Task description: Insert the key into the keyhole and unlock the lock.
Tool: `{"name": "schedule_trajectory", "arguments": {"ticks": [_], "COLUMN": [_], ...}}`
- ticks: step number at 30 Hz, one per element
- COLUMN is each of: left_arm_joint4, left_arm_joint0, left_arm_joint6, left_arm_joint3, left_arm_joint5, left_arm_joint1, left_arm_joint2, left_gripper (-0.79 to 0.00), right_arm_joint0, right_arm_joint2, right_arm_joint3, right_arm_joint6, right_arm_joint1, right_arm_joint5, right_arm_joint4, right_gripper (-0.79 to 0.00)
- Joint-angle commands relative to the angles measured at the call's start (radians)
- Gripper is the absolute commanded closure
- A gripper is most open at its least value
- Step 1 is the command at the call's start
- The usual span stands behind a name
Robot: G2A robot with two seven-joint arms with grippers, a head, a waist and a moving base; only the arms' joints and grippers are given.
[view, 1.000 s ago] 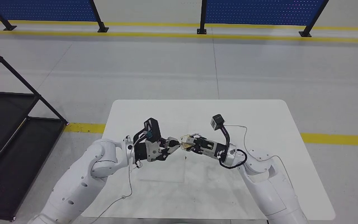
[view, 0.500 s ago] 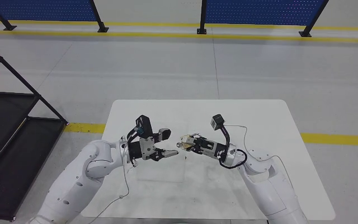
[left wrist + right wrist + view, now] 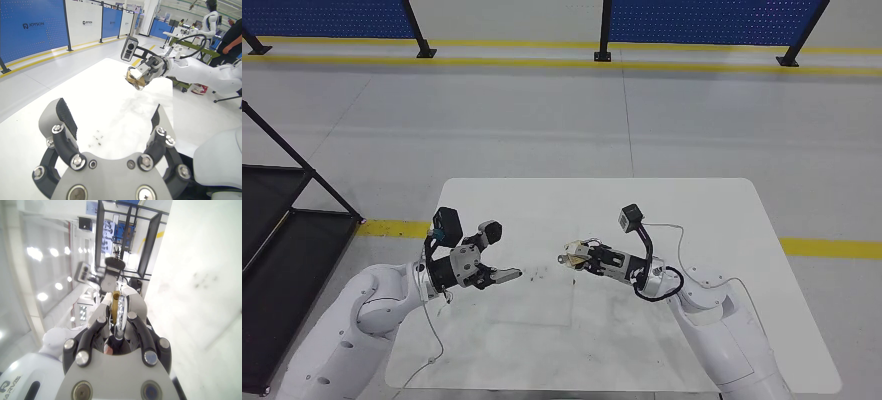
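My right gripper (image 3: 577, 257) is shut on a small brass padlock (image 3: 572, 256) and holds it just above the middle of the white table (image 3: 692, 200). In the left wrist view the padlock (image 3: 134, 79) has a silver key (image 3: 138, 87) sticking out of the end that faces my left gripper. From the right wrist, the brass body (image 3: 114, 306) sits between the right gripper's (image 3: 118, 302) fingers beside a shiny silver piece. My left gripper (image 3: 500, 273) is open and holds nothing, a hand's width left of the lock. Its two black pads (image 3: 65, 115) stand wide apart over bare table.
Dark scuff marks (image 3: 96, 138) dot the table between the two grippers. A black metal rack (image 3: 282, 230) stands on the floor to the left of the table. Blue barrier panels (image 3: 692, 20) line the far side of the floor.
My left gripper has let go at the lock, opened and drawn back to the left. The key stays in the padlock, and the right gripper has held still.
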Motion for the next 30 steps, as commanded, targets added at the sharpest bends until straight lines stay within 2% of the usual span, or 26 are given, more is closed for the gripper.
{"name": "schedule_trajectory", "arguments": {"ticks": [1,16,25,30], "left_arm_joint4": [0.0,0.0,0.0,0.0], "left_arm_joint0": [-0.001,-0.001,-0.001,-0.001], "left_arm_joint6": [-0.001,-0.001,-0.001,-0.001], "left_arm_joint3": [0.0,0.0,0.0,0.0], "left_arm_joint5": [0.001,0.001,0.001,0.001], "left_arm_joint1": [0.0,0.0,0.0,0.0], "left_arm_joint2": [0.001,0.001,0.001,0.001], "left_gripper": [-0.785,-0.785,-0.785,-0.785], "right_arm_joint0": [0.0,-0.002,-0.042,-0.073], "right_arm_joint2": [0.0,0.001,0.087,0.139], "right_arm_joint3": [0.0,0.001,-0.022,-0.04], "right_arm_joint6": [0.0,-0.005,-0.09,-0.136], "right_arm_joint1": [0.0,0.0,0.028,0.049], "right_arm_joint5": [0.0,0.001,0.079,0.165], "right_arm_joint4": [0.0,-0.001,-0.157,-0.311], "right_gripper": [0.0,0.0,0.0,0.0]}}
